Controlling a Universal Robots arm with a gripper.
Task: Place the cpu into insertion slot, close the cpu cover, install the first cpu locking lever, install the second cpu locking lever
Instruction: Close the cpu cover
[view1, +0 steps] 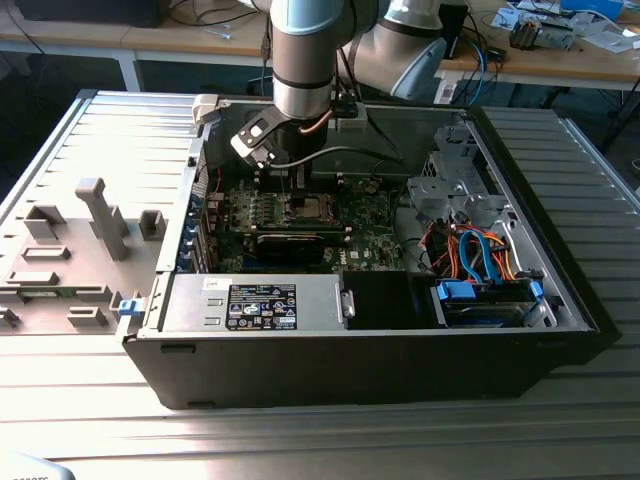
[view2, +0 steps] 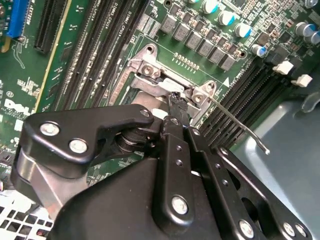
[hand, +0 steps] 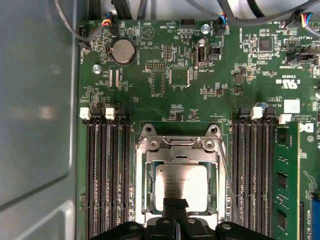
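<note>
The cpu (hand: 181, 186), a square chip with a silvery top, lies in the insertion slot (hand: 148, 192) on the green motherboard. The cpu cover (hand: 217, 175), a silver frame, lies down around the chip, which shows through its window. My gripper (hand: 175, 205) is shut, its black tips together over the chip's near edge, with nothing seen between them. In the second wrist view the gripper (view2: 176, 102) is at the cover's silver hinge end (view2: 150, 67). A thin wire locking lever (view2: 240, 125) sticks out free beside the slot. In the exterior view the gripper (view1: 298, 190) hangs over the slot (view1: 305, 208).
Black memory slots (hand: 105, 175) flank the socket on both sides. The open computer case (view1: 560, 290) has a power supply (view1: 260, 305) at the front and drive bays with blue and orange cables (view1: 475, 250) on the exterior view's right. A grey fixture plate (view1: 70, 250) lies on the left.
</note>
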